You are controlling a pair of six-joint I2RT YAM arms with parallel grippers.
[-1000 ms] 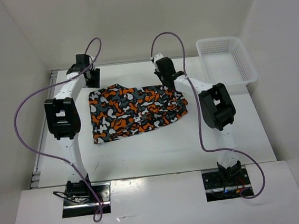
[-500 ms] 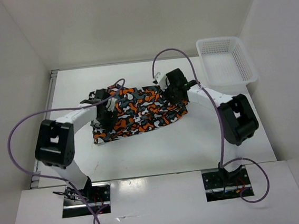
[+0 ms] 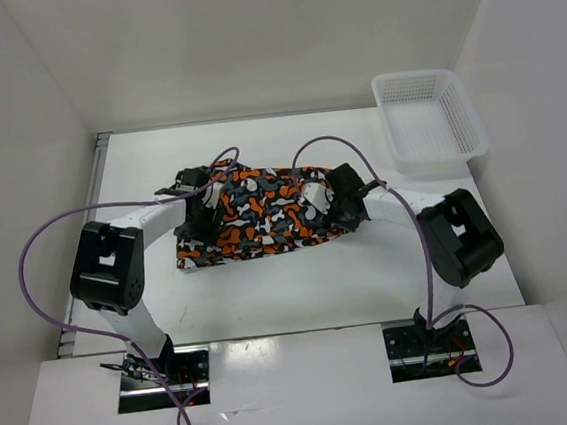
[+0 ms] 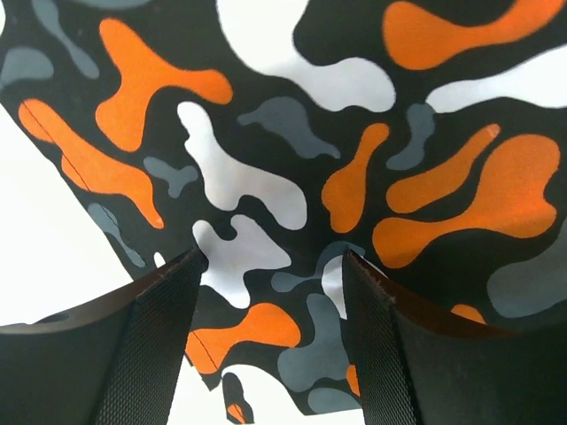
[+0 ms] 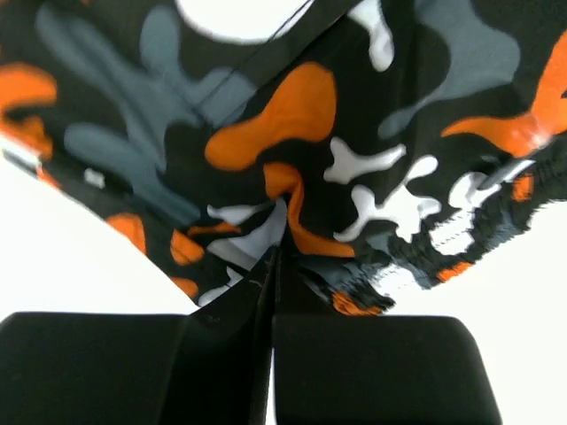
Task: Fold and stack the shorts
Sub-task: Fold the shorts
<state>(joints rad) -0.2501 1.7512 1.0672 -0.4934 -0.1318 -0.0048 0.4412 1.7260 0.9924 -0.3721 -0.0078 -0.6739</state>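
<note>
The shorts (image 3: 263, 212), printed in orange, black, white and grey-teal, lie rumpled on the white table (image 3: 300, 281) between the arms. My left gripper (image 3: 205, 198) is over their left part. In the left wrist view it (image 4: 270, 336) is open, with the print (image 4: 292, 159) lying flat below the two fingers. My right gripper (image 3: 335, 202) is at the shorts' right end. In the right wrist view it (image 5: 276, 257) is shut on a pinched fold of the fabric (image 5: 283, 115), with the gathered waistband beside it.
A white mesh basket (image 3: 430, 118) stands at the back right of the table. White walls close in the table at the left, back and right. Purple cables loop above both arms.
Both arms have come from the far side down onto the shorts. The right gripper has closed on the right end, bunching the cloth. The left gripper stays open.
</note>
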